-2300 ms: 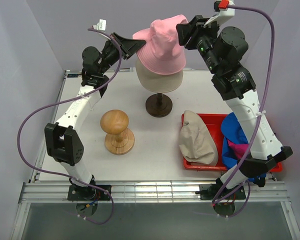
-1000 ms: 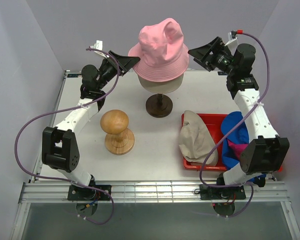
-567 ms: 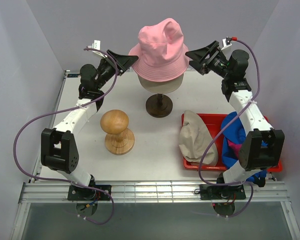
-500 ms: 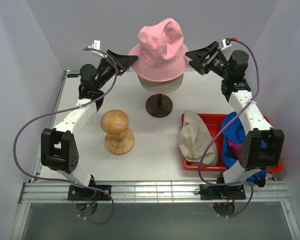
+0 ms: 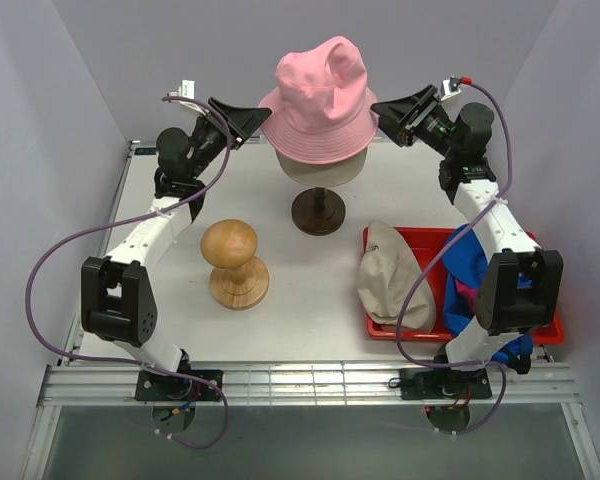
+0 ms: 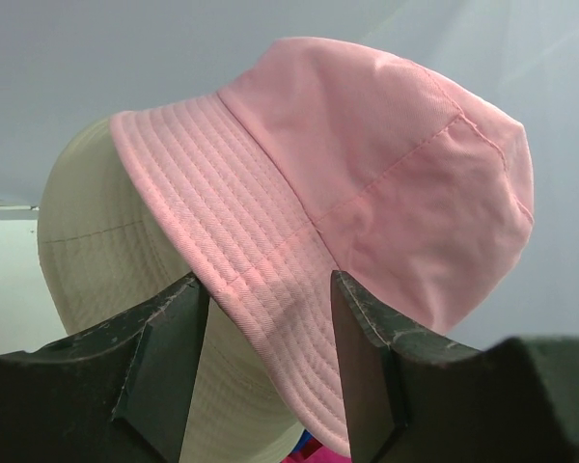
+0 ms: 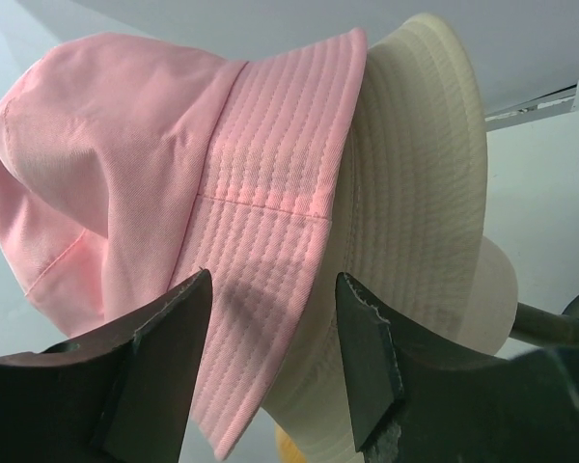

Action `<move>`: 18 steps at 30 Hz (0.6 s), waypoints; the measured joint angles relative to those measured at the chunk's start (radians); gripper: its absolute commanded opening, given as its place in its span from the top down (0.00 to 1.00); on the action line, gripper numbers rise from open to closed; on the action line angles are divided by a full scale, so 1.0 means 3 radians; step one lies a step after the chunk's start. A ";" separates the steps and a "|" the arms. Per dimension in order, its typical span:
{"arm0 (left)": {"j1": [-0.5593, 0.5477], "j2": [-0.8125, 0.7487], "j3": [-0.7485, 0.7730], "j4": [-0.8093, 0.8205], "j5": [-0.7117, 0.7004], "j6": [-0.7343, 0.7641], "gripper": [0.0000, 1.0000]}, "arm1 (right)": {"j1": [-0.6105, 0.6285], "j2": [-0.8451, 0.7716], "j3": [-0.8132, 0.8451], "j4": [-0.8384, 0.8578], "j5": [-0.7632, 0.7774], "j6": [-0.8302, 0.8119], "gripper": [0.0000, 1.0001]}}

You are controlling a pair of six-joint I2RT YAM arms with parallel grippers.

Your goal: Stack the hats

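Claws on both arms stand spread and pinch nothing. The left claw (image 6: pixel 267 280) and the right claw (image 7: pixel 273 278) hover at opposite sides of the pink hat (image 5: pixel 318 95), each with the brim showing through its gap, likely because two-sided handling keeps soft fabric level. The pink hat sits on the cream head (image 5: pixel 318 165), raised on its dark stand (image 5: pixel 318 212); a cream hat lies under it. To the right, a red tray (image 5: pixel 380 330) holds the beige hat (image 5: pixel 392 280), blue cap (image 5: pixel 470 255) and magenta cap (image 5: pixel 472 295), not yet stacked. A wooden block (image 5: pixel 232 255) stands on the worktop (image 5: pixel 310 310). Two seconds earlier only the left claw gripped the pink hat crookedly; now it sits settled and that claw has drawn back.
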 measured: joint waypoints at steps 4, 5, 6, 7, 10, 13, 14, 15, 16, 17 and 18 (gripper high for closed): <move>0.0011 0.0000 0.0000 -0.0029 -0.0029 0.0001 0.37 | 0.0000 0.0024 0.0000 0.0066 -0.0009 0.0074 0.43; 0.0018 0.0000 0.0000 -0.0036 -0.0032 0.0001 0.37 | 0.0000 0.0027 0.0000 0.0085 -0.0010 0.0085 0.43; 0.0019 0.0000 0.0000 -0.0039 -0.0037 0.0001 0.37 | 0.0000 0.0031 0.0000 0.0100 -0.0011 0.0090 0.44; 0.0022 0.0000 0.0000 -0.0041 -0.0042 0.0000 0.38 | 0.0000 0.0032 0.0000 0.0117 -0.0013 0.0099 0.48; 0.0025 0.0000 0.0000 -0.0042 -0.0057 -0.0001 0.41 | 0.0000 0.0046 0.0000 0.0145 -0.0027 0.0132 0.57; 0.0027 0.0001 0.0000 -0.0043 -0.0066 -0.0003 0.47 | 0.0000 0.0069 0.0000 0.0146 -0.0038 0.0158 0.61; 0.0027 0.0001 0.0000 -0.0045 -0.0067 -0.0006 0.49 | 0.0000 0.0076 0.0000 0.0145 -0.0039 0.0161 0.65; 0.0029 0.0003 0.0000 -0.0045 -0.0070 -0.0006 0.51 | 0.0000 0.0083 0.0000 0.0146 -0.0046 0.0161 0.67; 0.0032 0.0003 0.0000 -0.0045 -0.0074 -0.0006 0.53 | 0.0000 0.0089 0.0000 0.0146 -0.0047 0.0160 0.69; 0.0033 0.0003 0.0000 -0.0045 -0.0076 -0.0008 0.59 | 0.0000 0.0094 0.0000 0.0148 -0.0048 0.0164 0.71; 0.0037 0.0003 -0.0001 -0.0046 -0.0078 -0.0015 0.63 | 0.0000 0.0099 0.0000 0.0146 -0.0050 0.0167 0.73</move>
